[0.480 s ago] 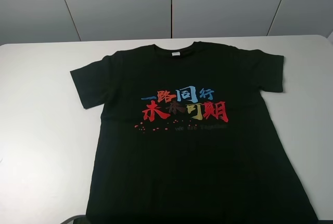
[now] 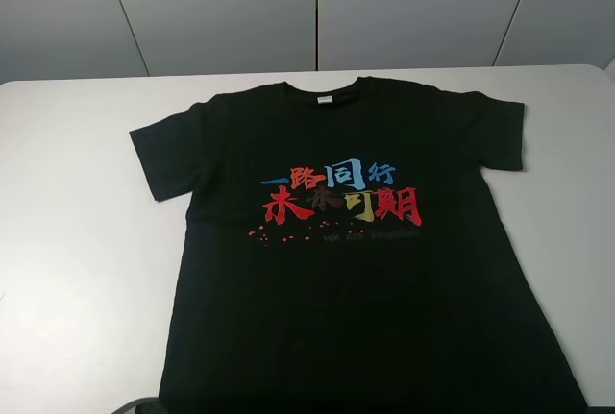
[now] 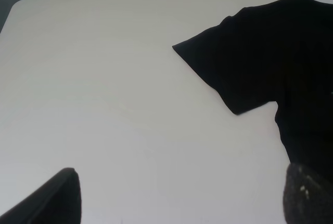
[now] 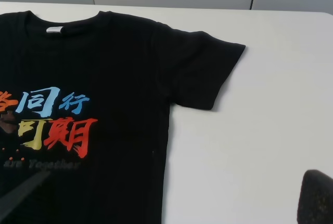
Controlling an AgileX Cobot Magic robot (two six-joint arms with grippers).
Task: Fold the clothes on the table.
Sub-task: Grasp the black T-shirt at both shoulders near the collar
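The black T-shirt (image 2: 356, 280) lies flat and face up on the white table (image 2: 77, 203), roughly centred across its width, with the collar toward the far edge. The printed characters (image 2: 341, 198) and the white neck tag (image 2: 325, 100) are fully exposed. Both short sleeves are spread outward: the left-side sleeve (image 3: 234, 63) and the right-side sleeve (image 4: 200, 70) each rest on bare tabletop. No fold line, doubled layer or turned-in edge is visible, so the task is judged to be at its starting condition; every fold, sleeves and body alike, is not yet done. The left gripper (image 3: 179, 200) is released, its two dark fingertips (image 3: 52, 200) set wide apart at the edges of its wrist view, grasping nothing and hanging above the table beside the shirt. The right gripper (image 4: 169, 203) is likewise released and empty, positioned over the shirt's side edge. Neither gripper can be identified in the high view. The hem is cut off by the lower border of that view, so its lie cannot be checked. The small grey lettering (image 2: 370, 238) beneath the characters is too faint to read, and the black cloth hides any fine creases.
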